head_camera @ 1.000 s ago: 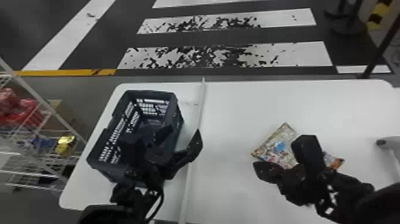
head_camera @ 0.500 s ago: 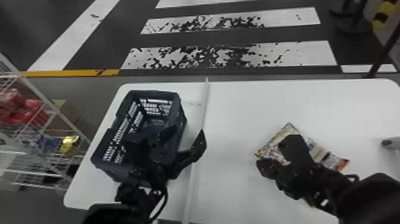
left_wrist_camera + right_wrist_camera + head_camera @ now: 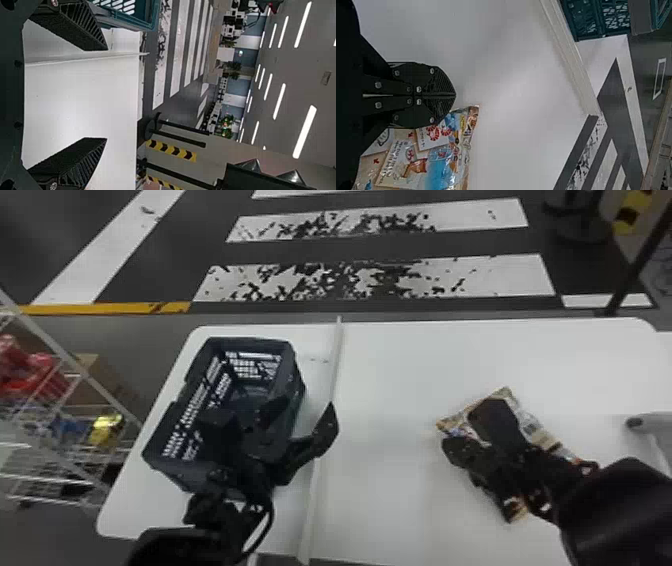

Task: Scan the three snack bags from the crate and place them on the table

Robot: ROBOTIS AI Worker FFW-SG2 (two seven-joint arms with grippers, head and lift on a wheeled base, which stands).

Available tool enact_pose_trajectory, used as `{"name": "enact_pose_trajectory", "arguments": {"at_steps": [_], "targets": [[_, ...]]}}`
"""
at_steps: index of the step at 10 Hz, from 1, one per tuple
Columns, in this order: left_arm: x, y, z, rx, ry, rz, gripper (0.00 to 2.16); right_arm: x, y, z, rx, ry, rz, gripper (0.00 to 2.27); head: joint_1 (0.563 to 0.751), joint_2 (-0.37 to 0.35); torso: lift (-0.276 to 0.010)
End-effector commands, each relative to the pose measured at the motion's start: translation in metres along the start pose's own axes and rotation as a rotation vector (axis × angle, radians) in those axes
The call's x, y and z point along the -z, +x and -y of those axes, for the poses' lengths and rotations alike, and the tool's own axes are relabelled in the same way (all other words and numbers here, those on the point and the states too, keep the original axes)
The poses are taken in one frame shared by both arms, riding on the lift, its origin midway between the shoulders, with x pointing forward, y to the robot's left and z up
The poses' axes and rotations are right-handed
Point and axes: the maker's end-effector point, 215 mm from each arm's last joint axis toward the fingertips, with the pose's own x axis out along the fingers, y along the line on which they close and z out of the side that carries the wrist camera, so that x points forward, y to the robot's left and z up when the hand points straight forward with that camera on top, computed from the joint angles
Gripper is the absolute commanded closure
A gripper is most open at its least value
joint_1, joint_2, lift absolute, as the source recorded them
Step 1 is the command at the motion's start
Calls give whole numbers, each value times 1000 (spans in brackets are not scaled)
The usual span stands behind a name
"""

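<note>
Black-fingered, the left gripper (image 3: 301,415) stands released, tips spread, at the crate (image 3: 300,390). The right gripper (image 3: 477,435) is clenched, tips together, over a printed snack bag (image 3: 535,430) lying on the white table (image 3: 390,500). A pale strip (image 3: 336,355) separates crate from bag. Beyond, worn white stripes (image 3: 500,277) mark the dark floor.

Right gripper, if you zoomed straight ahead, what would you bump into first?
Either the white table or the long pale strip, ahead of the right gripper; the gripper's height is unclear, so the table might come first.
</note>
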Motion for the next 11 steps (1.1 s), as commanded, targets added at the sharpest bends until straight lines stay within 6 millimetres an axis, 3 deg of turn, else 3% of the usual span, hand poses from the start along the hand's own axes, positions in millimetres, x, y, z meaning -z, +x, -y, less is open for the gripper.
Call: {"name": "enact_pose_trajectory", "arguments": {"at_steps": [1, 5, 6, 9, 11], "targets": [[-1, 0, 0, 0, 0, 2, 63, 1, 0, 16, 25, -1, -6, 2250, 695, 143, -62], [1, 0, 0, 0, -1, -3, 63, 13, -1, 59, 93, -1, -36, 2250, 695, 97, -62], [1, 0, 0, 0, 1, -4, 63, 14, -5, 59, 89, 16, -31, 2250, 695, 82, -62], [1, 1, 0, 2, 0, -5, 63, 15, -19, 28, 38, 38, -3, 2250, 695, 79, -62], [0, 1, 0, 2, 0, -4, 63, 24, -23, 25, 30, 50, -11, 2250, 695, 92, -62]]}}
